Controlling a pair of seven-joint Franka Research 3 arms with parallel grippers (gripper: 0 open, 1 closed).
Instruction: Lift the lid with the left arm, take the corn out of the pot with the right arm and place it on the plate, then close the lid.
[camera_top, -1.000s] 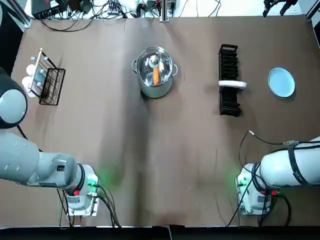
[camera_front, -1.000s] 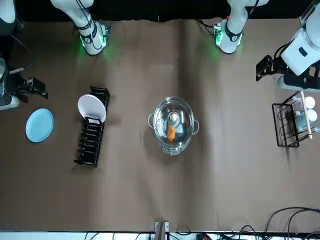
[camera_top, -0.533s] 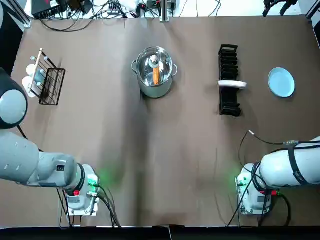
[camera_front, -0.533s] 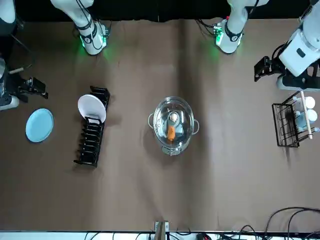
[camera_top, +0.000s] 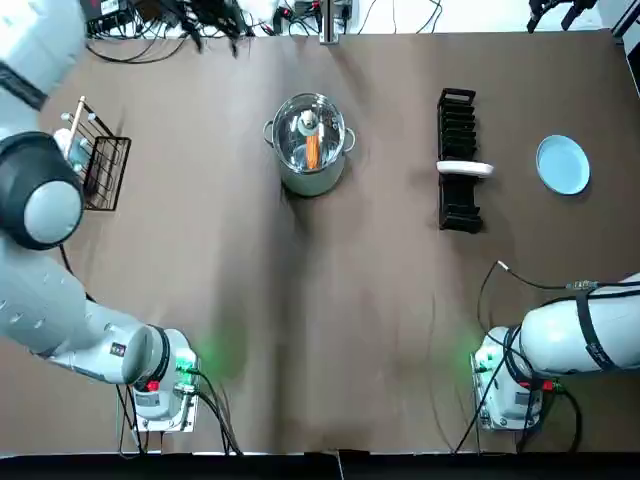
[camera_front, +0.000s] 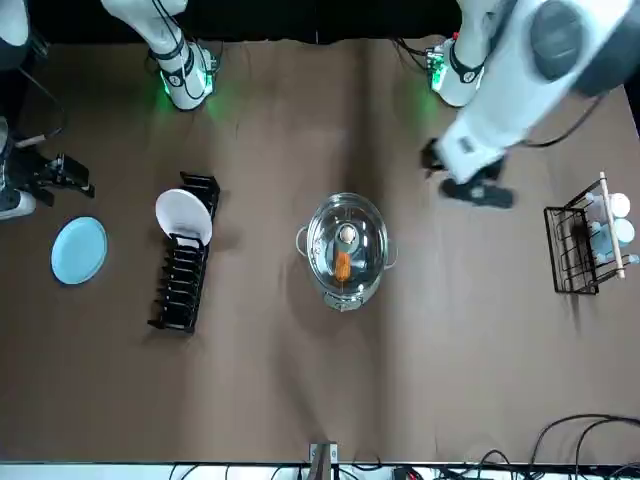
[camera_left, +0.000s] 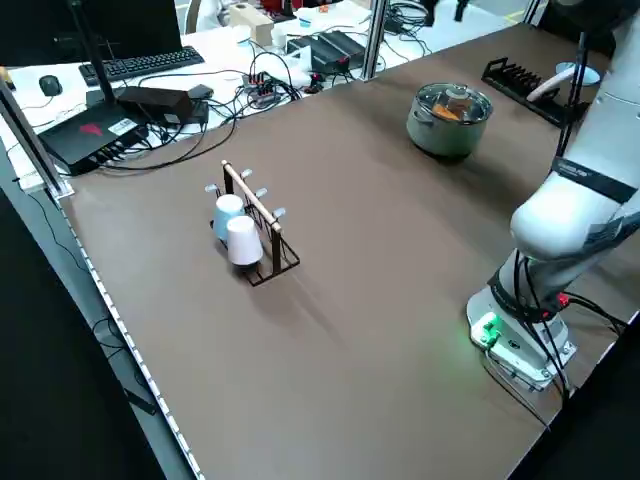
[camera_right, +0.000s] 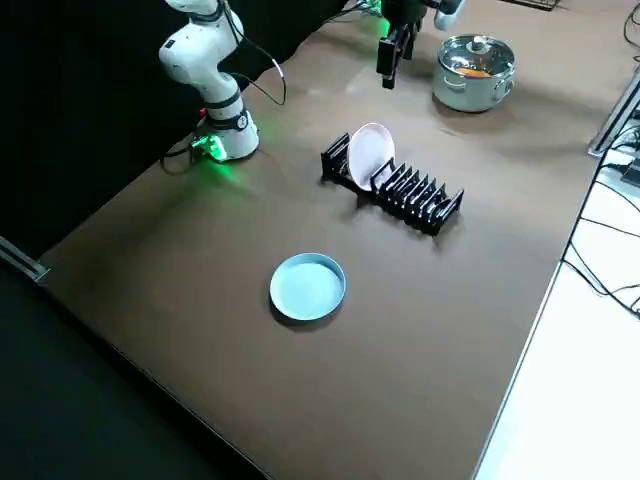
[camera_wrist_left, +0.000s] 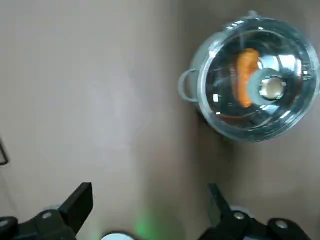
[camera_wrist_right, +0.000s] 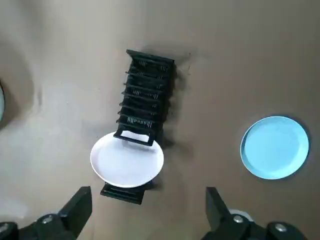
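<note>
Brown table (camera_top: 360, 300), lidded pot (camera_top: 310, 183) holding corn (camera_top: 312, 151)

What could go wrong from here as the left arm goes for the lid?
1. The left gripper hangs open off to the side of the pot, not over the small knob on the lid; an off-centre grasp might slip or shove the pot.
2. The dish rack with its upright white plate stands between pot and blue plate, so the right gripper, parked open near the blue plate, could clip it carrying the corn.
</note>
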